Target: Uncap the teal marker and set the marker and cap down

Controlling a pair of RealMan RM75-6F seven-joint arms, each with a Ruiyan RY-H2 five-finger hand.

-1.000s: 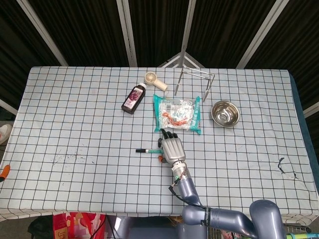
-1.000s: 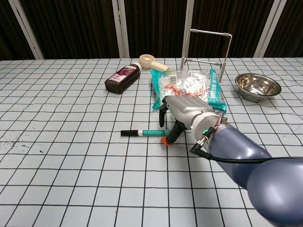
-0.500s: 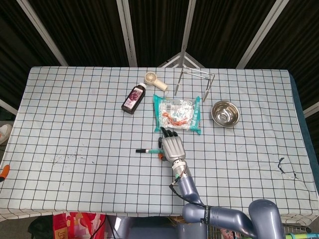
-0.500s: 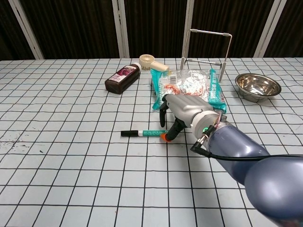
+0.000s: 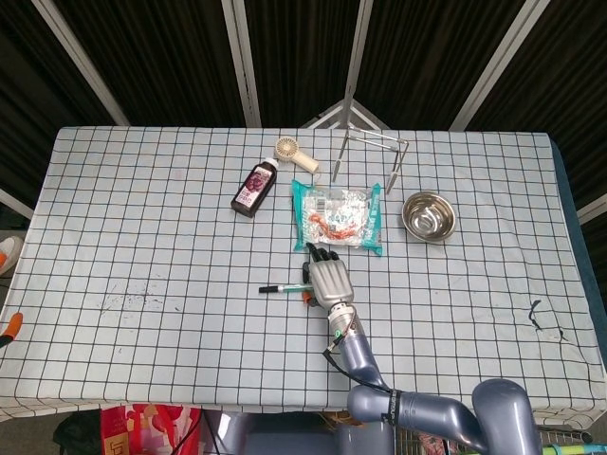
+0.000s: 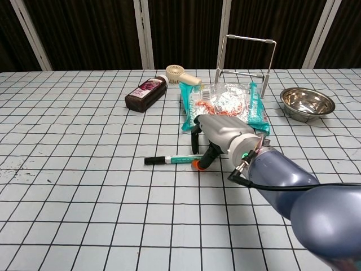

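Just left of the right hand (image 6: 217,138) lies the teal marker (image 6: 169,160).

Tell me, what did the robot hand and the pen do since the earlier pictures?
The right robot hand stayed over the teal marker, fingers at its near end. The marker tilted slightly: its black-capped tip now points a little lower in the chest view. Whether the hand grips it cannot be told. The dark bottle, snack packet, small fan, wire rack and steel bowl stayed put.
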